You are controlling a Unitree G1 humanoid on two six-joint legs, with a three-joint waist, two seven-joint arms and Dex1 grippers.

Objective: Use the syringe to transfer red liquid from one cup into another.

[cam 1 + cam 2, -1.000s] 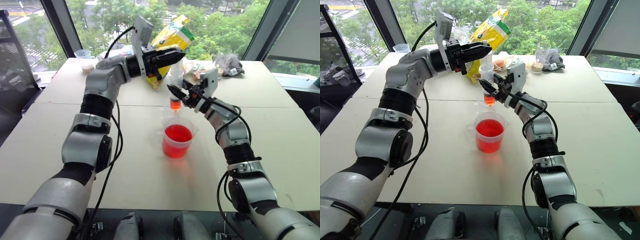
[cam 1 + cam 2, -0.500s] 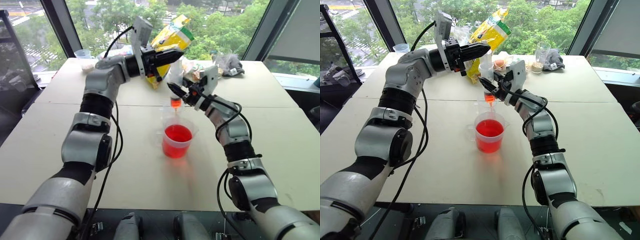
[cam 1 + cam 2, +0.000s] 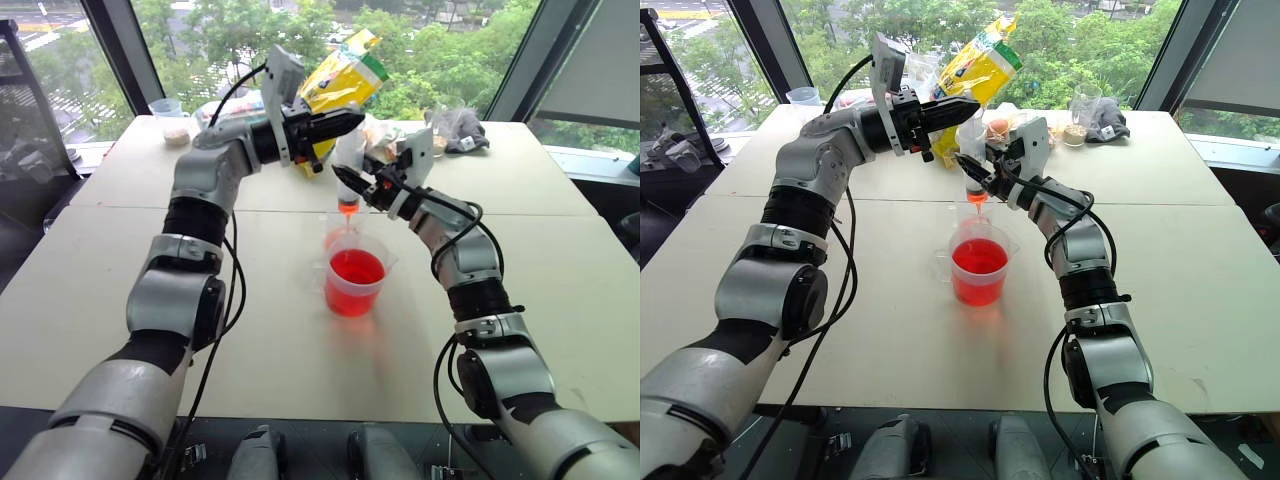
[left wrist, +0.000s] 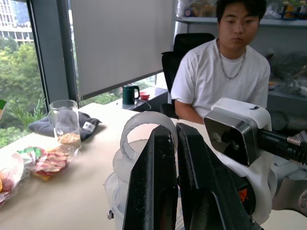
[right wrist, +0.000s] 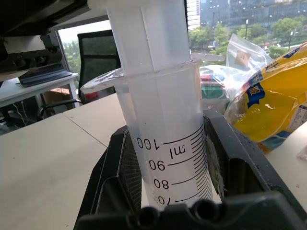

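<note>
Hanging upright over the table (image 3: 120,290) in the head views, the syringe (image 3: 349,172) has its barrel clamped between the right gripper (image 3: 352,184) fingers, its tip holding red liquid (image 3: 349,207) above a colourless clear cup (image 3: 337,228). Just in front stands the red cup (image 3: 354,283). The left gripper (image 3: 345,120) sits at the plunger top, fingers clenched.

From the left wrist, the black fingers (image 4: 152,182) press nearly together on the plunger ring (image 4: 144,129); a person (image 4: 225,72) sits behind.

From the right wrist, the graduated barrel (image 5: 168,143) stands between the finger pads (image 5: 125,165).
</note>
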